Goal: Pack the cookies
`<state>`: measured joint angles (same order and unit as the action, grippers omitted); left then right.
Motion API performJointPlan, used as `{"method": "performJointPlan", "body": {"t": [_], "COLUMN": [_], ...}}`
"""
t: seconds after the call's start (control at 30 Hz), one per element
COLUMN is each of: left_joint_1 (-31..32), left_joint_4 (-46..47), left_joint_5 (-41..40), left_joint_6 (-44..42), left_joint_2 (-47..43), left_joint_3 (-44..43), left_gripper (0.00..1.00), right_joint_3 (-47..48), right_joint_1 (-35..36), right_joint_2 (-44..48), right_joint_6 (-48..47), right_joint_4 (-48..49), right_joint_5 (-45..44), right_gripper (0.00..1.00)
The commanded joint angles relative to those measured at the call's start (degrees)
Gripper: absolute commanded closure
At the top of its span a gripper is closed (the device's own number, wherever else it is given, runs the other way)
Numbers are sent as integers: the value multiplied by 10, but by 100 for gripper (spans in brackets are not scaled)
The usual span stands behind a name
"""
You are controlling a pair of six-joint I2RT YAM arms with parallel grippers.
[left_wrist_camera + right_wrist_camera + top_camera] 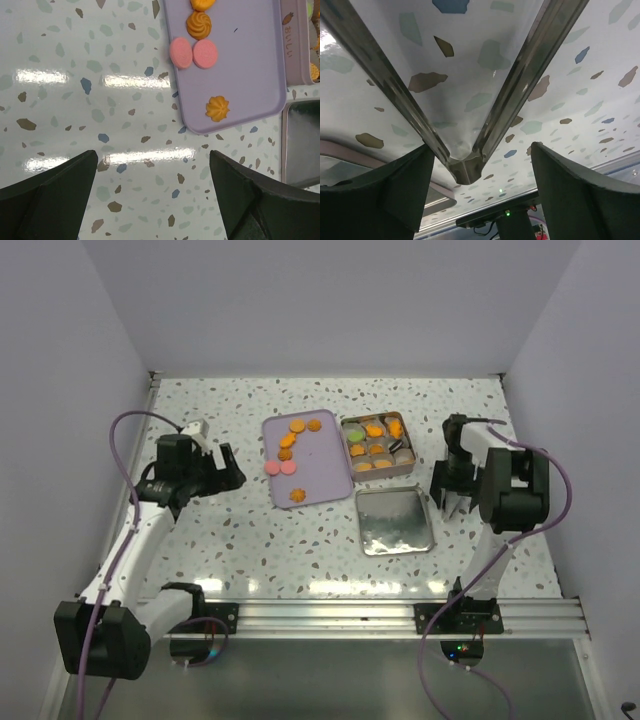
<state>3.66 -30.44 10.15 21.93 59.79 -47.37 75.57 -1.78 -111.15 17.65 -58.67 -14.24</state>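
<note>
Top external: left arm stretched low toward the lilac tray (325,468), left gripper (236,472) spread | right arm folded, right gripper (452,504) pointing down, spread astride metal tongs, contact unclear | cookies (296,427): some on tray, others in tin (343,448) compartments

Surface (230,540): speckled terrazzo pattern, smooth and glossy, with streaks of lamp glare toward its near edge.
Lilac tray (250,65): looks like plastic, smooth, matt to satin, no glare.
Orange cookie (217,108) by the tray's near edge: matt, ridged swirl relief.
Pink cookies (205,53): matt, flat faces.
Tin (347,455): thin metal, dull sheen on the rim.
Lid (393,522): bare metal, polished. The right wrist view shows only its edge, at lower left.
Left gripper (153,160) fingers (55,195): dark, matt, plastic-looking.
Rail (330,615) along the surface's near edge: silver metal, satin.
</note>
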Motion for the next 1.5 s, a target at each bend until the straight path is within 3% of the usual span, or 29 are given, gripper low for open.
{"method": "performJointPlan", "body": {"t": [0.0,0.2,0.4,0.67,0.9,1.07,1.13,1.23,1.4,1.47], "left_joint_1": [51,150,276,436,506,546,557,565,572,573], "left_joint_4": [35,63,79,103,96,55,27,5,-30,-37], "left_joint_5": [-3,-7,-29,-85,-114,-145,-163,-179,-197,-199], "left_joint_6": [7,39,75,152,198,247,269,300,333,343], "left_joint_2": [14,61,133,306,491,557,583,601,613,616], "left_joint_3": [-2,-18,-51,-162,-272,-338,-363,-373,-376,-372], "left_gripper": [0,0,0,0,3,6,11,36,59,76], "right_joint_3": [-2,48,79,67,69,124,150,180,206,201], "right_joint_1": [-3,-3,13,136,136,136,136,136,144,151], "right_joint_2": [6,61,160,333,437,466,471,472,467,469], "right_joint_6": [-6,10,34,113,147,150,148,139,126,132], "right_joint_4": [15,-19,-64,-84,-82,-130,-147,-166,-185,-180], "right_joint_5": [-18,-13,37,111,199,241,253,279,312,320], "right_gripper": [18,1,1,1,1,1,1,1,1,1]}}
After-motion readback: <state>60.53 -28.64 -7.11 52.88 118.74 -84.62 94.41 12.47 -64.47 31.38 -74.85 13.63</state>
